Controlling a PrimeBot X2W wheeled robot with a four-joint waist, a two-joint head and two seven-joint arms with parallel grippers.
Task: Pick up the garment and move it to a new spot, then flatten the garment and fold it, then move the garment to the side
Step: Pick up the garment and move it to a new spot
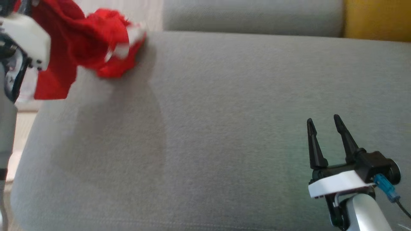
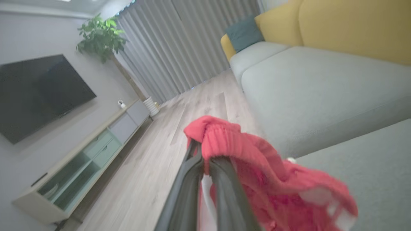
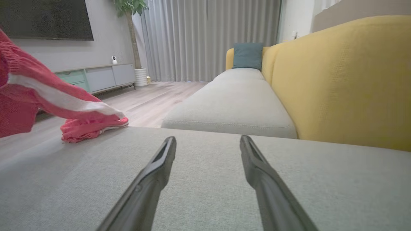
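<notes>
At eleven o'clock on the grey sofa cushion (image 1: 224, 112), beside its left edge, the red white-striped garment (image 1: 80, 41) is pinched in the closed left gripper (image 2: 205, 155), its trailing folds touching the fabric, while the right gripper (image 1: 323, 118) is seen spread wide, empty, at five o'clock, open cushion between them, wood floor (image 2: 144, 166) beyond.

Grey sofa seat (image 3: 224, 106) along a yellow backrest (image 3: 337, 80), teal cushion (image 3: 247, 55) at its far end; grey curtains (image 3: 208, 38) behind, wall-mounted TV (image 2: 38, 93), pale wooden floor (image 2: 154, 160).
</notes>
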